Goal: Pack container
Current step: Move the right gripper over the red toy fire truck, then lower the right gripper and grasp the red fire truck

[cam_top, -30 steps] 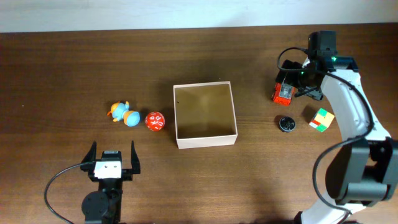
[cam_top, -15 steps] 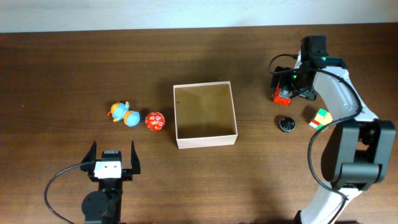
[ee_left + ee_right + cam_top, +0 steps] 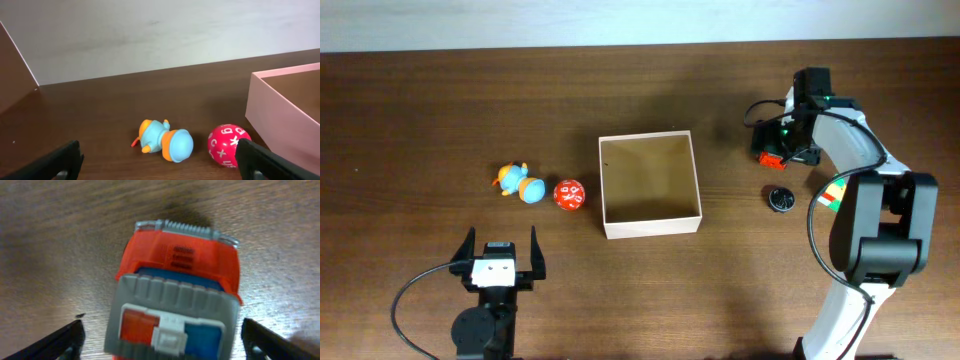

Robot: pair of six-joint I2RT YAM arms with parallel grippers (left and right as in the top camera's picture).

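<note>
Right wrist view: I'm holding the right gripper (image 3: 165, 340) wide around the red-and-grey plastic toy truck (image 3: 175, 290); next calls for closing, then carrying it left into the white-walled square cardboard container (image 3: 652, 227) sitting mid-table.

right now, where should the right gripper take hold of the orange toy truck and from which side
Grip the toy truck across its two long sides, coming straight down. It stands upright on the table with its ribbed grey top facing up, and the right gripper hangs above with open fingers either side.
</note>
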